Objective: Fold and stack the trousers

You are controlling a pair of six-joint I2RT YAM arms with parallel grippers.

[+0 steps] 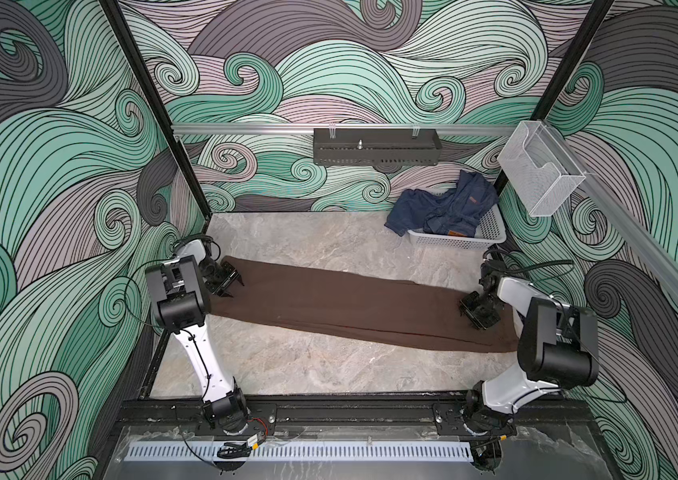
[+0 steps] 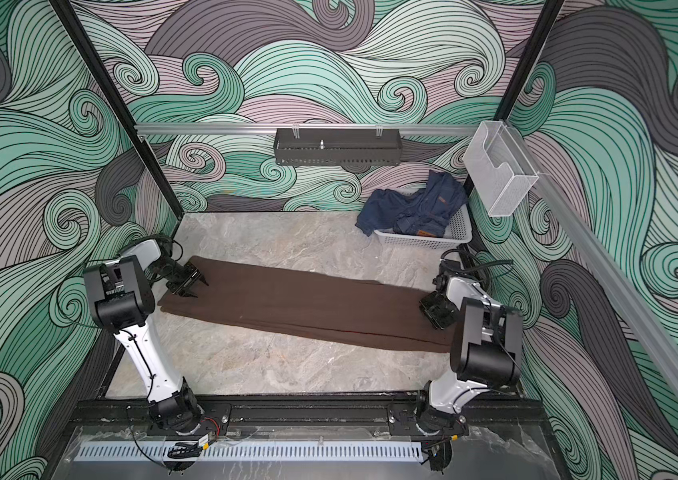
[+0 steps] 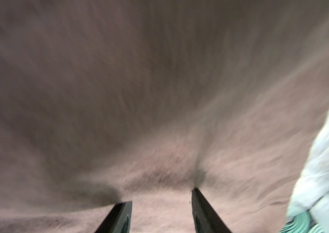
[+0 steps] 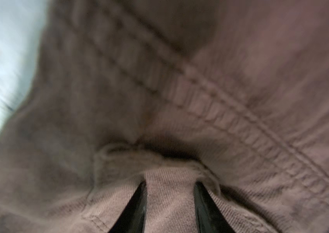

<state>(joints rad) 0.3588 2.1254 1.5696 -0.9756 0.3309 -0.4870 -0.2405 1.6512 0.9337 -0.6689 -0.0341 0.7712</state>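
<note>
Top views: trousers (image 1: 329, 303) lie stretched across table (image 1: 308, 365).
Left pincer (image 1: 236, 289): spread, over left end.
Right pincer (image 4: 170, 183): spread, at right end.

i count one pair of brown trousers (image 1: 329, 303), one white basket (image 1: 458, 241) at the far right corner of the counter (image 1: 308, 374), at least two denim garments (image 1: 449, 208), one black rack (image 1: 374, 153), one clear bin (image 1: 537, 178).

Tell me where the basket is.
In both top views the basket sits at the table's far right corner, holding denim, behind the right gripper.
</note>
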